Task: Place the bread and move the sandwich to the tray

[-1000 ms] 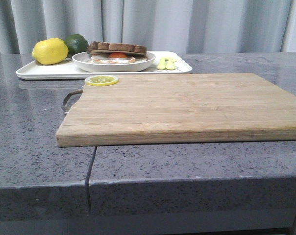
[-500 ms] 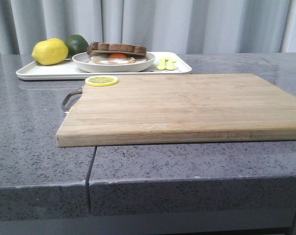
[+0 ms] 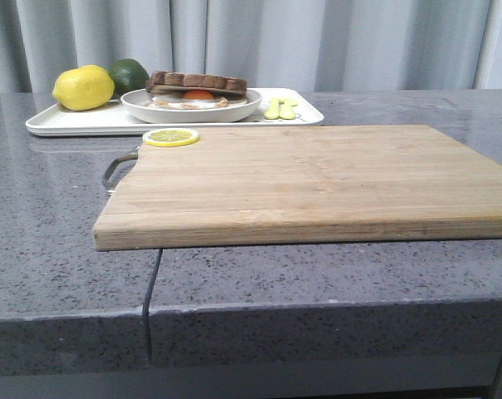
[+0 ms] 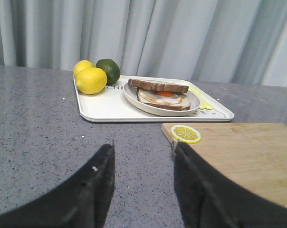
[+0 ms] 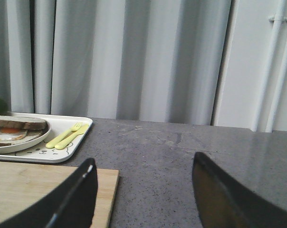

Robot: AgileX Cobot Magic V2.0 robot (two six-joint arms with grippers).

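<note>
Risk, left to right | left gripper gapes empty near the cutting board: you could snag its corner | sandwich sits plated on the tray, top bread may slide if nudged | right gripper spread empty, moving

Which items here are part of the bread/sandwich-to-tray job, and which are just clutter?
Job items:
- sandwich on its plate
- tray, with the plate on it

Just lying about:
- cutting board
- lemon slice on the board's corner
- lemons and lime on the tray
- yellow-green cutlery on the tray

No loose bread slice is visible.
</note>
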